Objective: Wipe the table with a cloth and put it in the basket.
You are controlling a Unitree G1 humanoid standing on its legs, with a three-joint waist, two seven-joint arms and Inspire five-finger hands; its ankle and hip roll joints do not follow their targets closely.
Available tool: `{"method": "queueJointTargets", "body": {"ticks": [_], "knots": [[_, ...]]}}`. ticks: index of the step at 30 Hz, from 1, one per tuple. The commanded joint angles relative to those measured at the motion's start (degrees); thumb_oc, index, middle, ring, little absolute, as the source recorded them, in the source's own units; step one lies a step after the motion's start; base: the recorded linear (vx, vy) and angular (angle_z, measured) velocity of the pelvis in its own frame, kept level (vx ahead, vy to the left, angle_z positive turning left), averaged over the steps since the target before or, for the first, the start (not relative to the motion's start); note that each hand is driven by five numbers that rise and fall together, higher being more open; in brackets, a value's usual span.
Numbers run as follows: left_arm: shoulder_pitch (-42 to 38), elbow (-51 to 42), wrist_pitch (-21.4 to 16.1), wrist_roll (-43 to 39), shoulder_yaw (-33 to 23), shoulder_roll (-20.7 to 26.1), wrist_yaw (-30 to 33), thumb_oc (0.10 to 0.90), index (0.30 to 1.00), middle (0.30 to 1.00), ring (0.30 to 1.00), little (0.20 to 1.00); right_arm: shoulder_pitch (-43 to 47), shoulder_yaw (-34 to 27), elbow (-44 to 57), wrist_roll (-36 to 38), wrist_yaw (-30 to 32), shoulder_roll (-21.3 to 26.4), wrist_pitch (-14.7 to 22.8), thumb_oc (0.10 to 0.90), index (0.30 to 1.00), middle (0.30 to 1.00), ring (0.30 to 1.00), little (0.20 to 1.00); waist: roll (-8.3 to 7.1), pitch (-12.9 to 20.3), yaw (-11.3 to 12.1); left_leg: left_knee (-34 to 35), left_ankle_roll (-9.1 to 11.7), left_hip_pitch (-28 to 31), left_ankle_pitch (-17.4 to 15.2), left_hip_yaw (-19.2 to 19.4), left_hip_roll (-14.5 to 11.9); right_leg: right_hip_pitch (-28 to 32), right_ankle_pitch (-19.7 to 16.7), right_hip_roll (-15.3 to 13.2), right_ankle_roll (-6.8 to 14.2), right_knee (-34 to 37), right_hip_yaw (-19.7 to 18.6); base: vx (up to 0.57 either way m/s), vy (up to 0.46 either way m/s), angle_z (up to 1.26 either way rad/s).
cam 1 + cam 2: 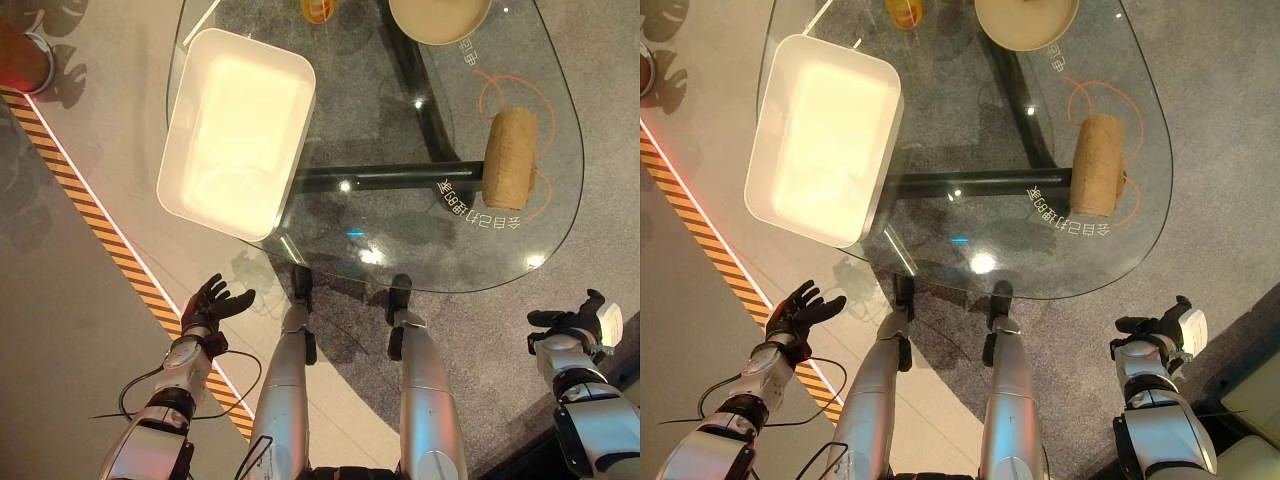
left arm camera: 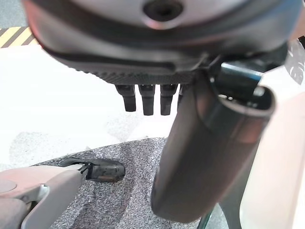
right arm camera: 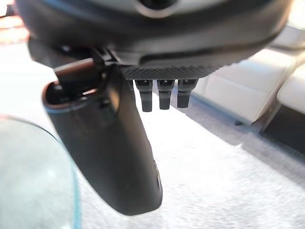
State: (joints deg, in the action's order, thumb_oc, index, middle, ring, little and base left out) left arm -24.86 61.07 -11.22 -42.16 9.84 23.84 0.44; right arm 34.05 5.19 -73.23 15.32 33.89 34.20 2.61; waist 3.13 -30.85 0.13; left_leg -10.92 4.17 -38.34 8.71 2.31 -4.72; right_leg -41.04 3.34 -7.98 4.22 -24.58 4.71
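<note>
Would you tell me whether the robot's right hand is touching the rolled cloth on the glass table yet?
Apart. In the left eye view the right hand hangs open off the near table edge, with bare glass and floor between it and the cloth.

Left robot hand (image 1: 212,303) open, right robot hand (image 1: 575,324) open, both low

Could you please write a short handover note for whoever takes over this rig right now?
Left hand: open, holding nothing, low beside the glass table.
Right hand: open, holding nothing, off the table's near right edge.
Cloth: rolled, lying on the table's right side, untouched.
Basket: white, on the table's left side, nothing in it.
Done: nothing yet.
Left: pick up the cloth, wipe the table, drop the cloth in the basket.
</note>
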Motion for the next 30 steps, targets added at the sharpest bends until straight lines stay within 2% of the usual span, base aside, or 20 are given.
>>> {"method": "queueJointTargets", "body": {"ticks": [1, 5, 15, 20, 30], "knots": [[1.15, 1.16, -1.15, -2.29, -1.69, 5.47, 0.29, 0.800, 0.900, 0.900, 0.900, 0.900, -1.20, -2.87, 0.79, 2.45, 7.53, 6.75, 5.77, 0.800, 0.900, 0.900, 0.900, 0.900, -2.74, 1.06, 1.10, -7.70, -0.47, -1.52, -8.55, -2.89, 1.69, 1.40, -5.47, -0.79, 2.30, 6.30, 1.23, 0.00, 0.000, 0.00], [1.70, 0.17, -1.28, -2.58, -1.50, 5.40, 0.69, 0.800, 0.900, 0.900, 0.900, 0.900, 0.43, -3.08, 5.65, 1.62, 11.76, 7.37, 9.99, 0.800, 0.900, 0.900, 0.900, 0.900, -2.75, 1.06, 0.98, -7.29, -0.48, -1.37, -8.37, -2.79, 1.74, 1.44, -5.76, -0.78, 2.38, 6.69, 1.21, 0.00, 0.000, 0.00], [1.99, -0.96, -1.77, -4.14, -0.65, 4.16, 1.70, 0.800, 0.900, 0.900, 0.900, 0.900, 5.36, -1.78, 18.56, -3.12, 23.01, 9.37, 14.02, 0.800, 0.900, 0.900, 0.900, 0.900, -1.99, 1.06, 0.59, -6.48, -0.43, -1.24, -8.52, -2.44, 2.24, 1.11, -5.19, -0.95, 2.17, 6.98, 1.22, -0.01, 0.040, 0.00], [2.55, -1.67, -2.29, -4.85, -0.60, 3.66, 2.00, 0.800, 0.900, 0.900, 0.900, 0.900, 5.65, -0.74, 27.37, -5.28, 28.19, 9.58, 11.82, 0.800, 0.900, 0.900, 0.900, 0.900, -1.96, 1.06, 0.05, -6.00, -0.44, -1.55, -8.08, -2.16, 2.46, 0.69, -5.44, -0.96, 2.07, 7.39, 1.10, -0.01, 0.048, 0.00], [3.18, -2.17, -2.83, -5.25, -0.79, 2.80, 1.98, 0.800, 0.900, 0.900, 0.900, 0.900, 5.08, -1.06, 36.29, -8.92, 30.54, 9.11, 9.95, 0.800, 0.900, 0.900, 0.900, 0.900, -1.68, 1.06, -0.49, -5.38, -0.59, -1.58, -7.86, -1.80, 2.56, 0.69, -5.13, -0.81, 2.00, 7.76, 1.00, 0.00, 0.011, 0.00]]}}
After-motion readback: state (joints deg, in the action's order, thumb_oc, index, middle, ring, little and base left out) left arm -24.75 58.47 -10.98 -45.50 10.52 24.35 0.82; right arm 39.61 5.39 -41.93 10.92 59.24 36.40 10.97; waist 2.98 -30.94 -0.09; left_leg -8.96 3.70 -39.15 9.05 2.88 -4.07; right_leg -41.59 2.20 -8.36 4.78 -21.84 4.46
